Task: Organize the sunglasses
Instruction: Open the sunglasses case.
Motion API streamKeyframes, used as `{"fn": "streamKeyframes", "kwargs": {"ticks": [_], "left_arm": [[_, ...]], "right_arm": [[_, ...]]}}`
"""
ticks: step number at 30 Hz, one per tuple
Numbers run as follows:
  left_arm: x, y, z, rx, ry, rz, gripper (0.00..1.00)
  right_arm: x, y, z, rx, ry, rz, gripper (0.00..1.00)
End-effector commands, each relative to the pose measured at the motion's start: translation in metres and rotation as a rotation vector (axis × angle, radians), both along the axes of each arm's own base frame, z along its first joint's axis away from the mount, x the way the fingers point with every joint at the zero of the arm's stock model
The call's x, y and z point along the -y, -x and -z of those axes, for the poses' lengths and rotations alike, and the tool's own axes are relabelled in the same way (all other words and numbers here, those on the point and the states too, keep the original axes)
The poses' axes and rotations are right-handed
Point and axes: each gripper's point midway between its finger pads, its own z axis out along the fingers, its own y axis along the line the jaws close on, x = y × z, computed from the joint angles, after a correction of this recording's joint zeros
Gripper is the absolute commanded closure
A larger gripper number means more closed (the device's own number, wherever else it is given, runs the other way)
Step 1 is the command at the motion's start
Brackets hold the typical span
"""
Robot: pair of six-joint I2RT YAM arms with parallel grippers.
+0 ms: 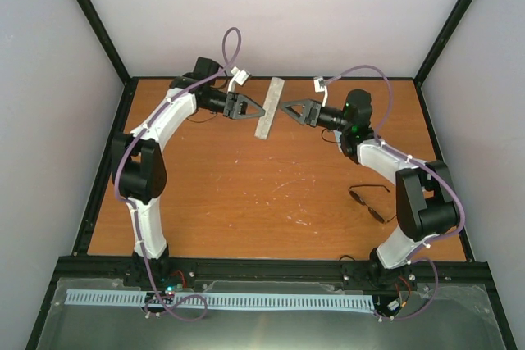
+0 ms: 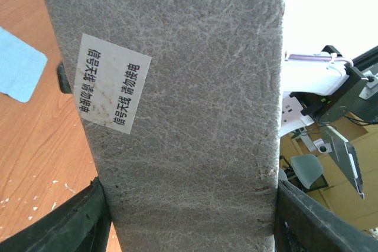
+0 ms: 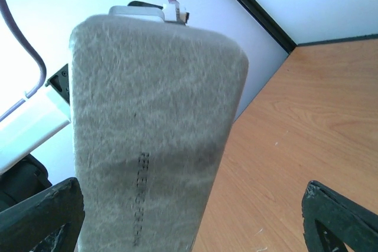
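Grey and leathery in texture, the case (image 1: 269,108) is the landmark here: from above it reads as a narrow strip between the two grippers, over the far part of the wooden table (image 1: 246,194). Its lower edge is clear of the wood. The left gripper (image 1: 256,111) meets the case from its left side. In the left wrist view its black fingers (image 2: 77,222) press against both long edges of the case, so it is clamped on it. A white label (image 2: 112,90) with dark printed characters sits on the face turned to that camera. The right gripper (image 1: 289,109) is just to the right of the case with its fingers (image 3: 339,216) spread wide. One of them stands clearly off the case's edge, so nothing is gripped. The sunglasses (image 1: 369,202) lie on the table well apart from the case, nearer and to its right, beside the right arm's elbow, with the temples seemingly unfolded. A pale blue cloth (image 2: 20,66) lies on the wood beyond the case in the left wrist view
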Motion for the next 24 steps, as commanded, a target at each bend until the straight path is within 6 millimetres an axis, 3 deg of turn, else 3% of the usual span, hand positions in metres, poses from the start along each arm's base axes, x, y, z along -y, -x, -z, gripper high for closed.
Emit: {"fn": "streamKeyframes", "kwargs": {"ticks": [1, 10, 24], "left_arm": [[0.012, 0.016, -0.034, 0.109, 0.104, 0.084, 0.89], [0.018, 0.020, -0.036, 0.122, 0.096, 0.093, 0.89], [0.018, 0.016, -0.028, 0.121, 0.049, 0.062, 0.94]], "right_arm": [[-0.006, -0.001, -0.018, 0.060, -0.012, -0.027, 0.03], [-0.019, 0.000, -0.024, 0.070, -0.006, -0.069, 0.03], [-0.013, 0.033, -0.024, 0.042, -0.104, -0.127, 0.04]]}}
